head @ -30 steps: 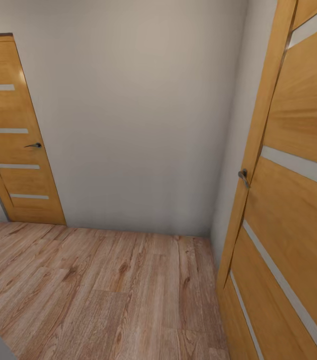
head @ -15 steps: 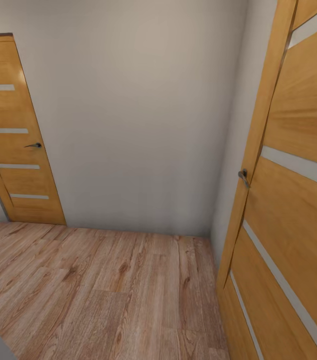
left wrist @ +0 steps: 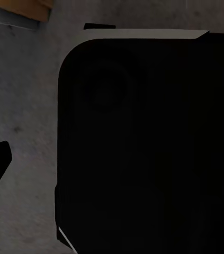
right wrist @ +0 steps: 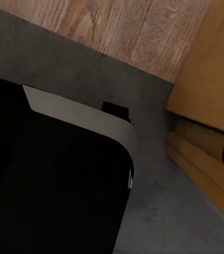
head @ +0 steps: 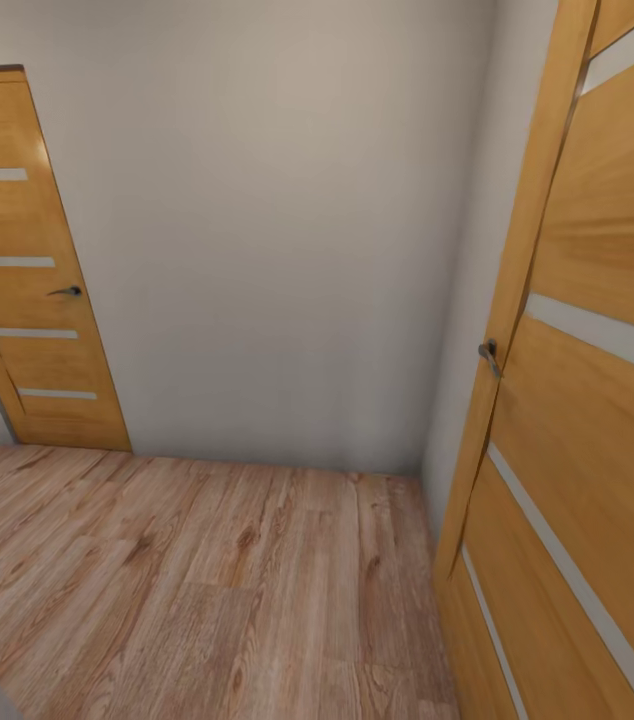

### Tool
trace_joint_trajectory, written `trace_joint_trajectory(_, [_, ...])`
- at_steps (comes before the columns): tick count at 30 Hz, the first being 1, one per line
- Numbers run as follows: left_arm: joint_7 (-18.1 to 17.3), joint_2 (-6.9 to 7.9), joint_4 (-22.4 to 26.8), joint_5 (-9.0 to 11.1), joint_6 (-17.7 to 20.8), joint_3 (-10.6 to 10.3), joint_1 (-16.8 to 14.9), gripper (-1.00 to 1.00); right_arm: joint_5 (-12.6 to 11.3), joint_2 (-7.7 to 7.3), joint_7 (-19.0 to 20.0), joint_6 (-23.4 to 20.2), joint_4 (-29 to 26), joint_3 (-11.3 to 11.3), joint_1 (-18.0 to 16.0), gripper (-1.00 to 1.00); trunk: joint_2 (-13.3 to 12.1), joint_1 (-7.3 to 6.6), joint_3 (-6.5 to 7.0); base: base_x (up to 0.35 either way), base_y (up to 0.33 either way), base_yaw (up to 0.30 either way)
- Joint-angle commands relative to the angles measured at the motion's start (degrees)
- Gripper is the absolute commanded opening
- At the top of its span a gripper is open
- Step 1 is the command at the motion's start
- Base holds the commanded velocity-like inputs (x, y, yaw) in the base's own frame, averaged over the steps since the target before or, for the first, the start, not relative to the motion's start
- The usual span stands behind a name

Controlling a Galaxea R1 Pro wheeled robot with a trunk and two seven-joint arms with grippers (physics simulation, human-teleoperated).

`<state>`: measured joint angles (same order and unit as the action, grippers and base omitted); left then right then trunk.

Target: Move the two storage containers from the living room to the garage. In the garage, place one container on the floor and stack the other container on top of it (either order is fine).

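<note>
Transit, no boxes in sight: striped door (head: 597,330) near right, another (head: 27,270) far left (my pincers' state: cannot tell). Next: find containers.

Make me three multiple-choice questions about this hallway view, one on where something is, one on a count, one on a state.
1. Where is the nearer door?
A. at the right of the head view
B. straight ahead
C. overhead

2. How many pale stripes show on the farther door?
A. one
B. four
C. seven

3. How does the farther door stand?
A. off its hinges
B. wide open
C. shut

Answers: 1 A, it fills the head view's right edge. 2 B, four stripes cross it. 3 C, it sits flush in the wall above the wood-plank floor.
</note>
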<state>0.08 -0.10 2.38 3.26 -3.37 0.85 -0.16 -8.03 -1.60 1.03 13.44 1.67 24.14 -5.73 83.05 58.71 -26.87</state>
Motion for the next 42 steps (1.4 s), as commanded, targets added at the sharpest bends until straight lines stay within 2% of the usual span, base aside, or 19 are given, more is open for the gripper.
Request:
trace_joint_trajectory(1, [0.0, 0.0, 0.0, 0.3, -0.1, 0.0, 0.0, 1.0, -0.6, 0.02, 0.1, 0.4, 0.2, 0.5, -0.1, 1.0, 0.0, 0.02, -0.05, 0.243, 0.0, 0.0])
trace_joint_trajectory(42, [-0.1, -0.03, -0.1, 0.4, 0.0, 0.0, 0.0, 1.0, -0.5, 0.02, 0.1, 0.4, 0.2, 0.6, -0.1, 1.0, 0.0, 0.02, -0.05, 0.315, 0.0, 0.0])
